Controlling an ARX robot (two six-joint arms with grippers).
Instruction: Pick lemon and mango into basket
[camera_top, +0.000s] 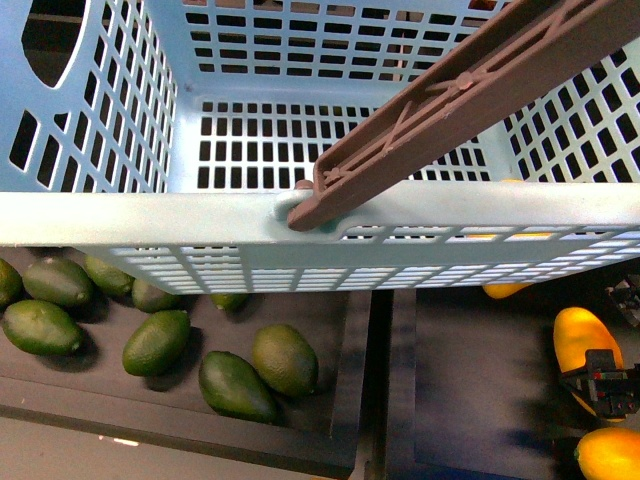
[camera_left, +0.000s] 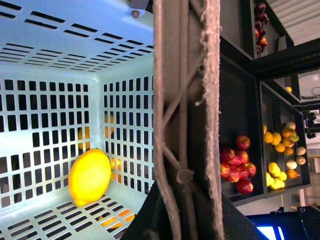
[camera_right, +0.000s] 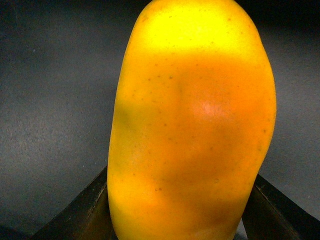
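We find the right gripper (camera_top: 605, 385) clamped on the mango (camera_right: 192, 130), which sits between its fingers. The left gripper (camera_left: 182, 222) grips the basket (camera_left: 45, 125) handle (camera_left: 185, 90); the lemon (camera_left: 90, 176) lies inside the basket, just beyond that gripper.

Teal basket (camera_top: 150, 215), yellow lemon (camera_left: 90, 176), orange-yellow mango (camera_right: 192, 130)

- Dark green oval fruits (camera_top: 285, 358): several lie loose on the floor of a black tray (camera_top: 340, 405). Some touch each other, and some are partly hidden.
- Second black tray (camera_top: 465, 400): just beside the first, with a narrow gap between their walls.
- Red apples (camera_left: 235, 165): a heaped cluster in a dark shelf compartment (camera_left: 240, 100).
- Small yellow, orange and tan fruits (camera_left: 282, 155): piled in the neighbouring compartment.
- Dark red fruits (camera_left: 260, 22): in a farther compartment, too small to identify.
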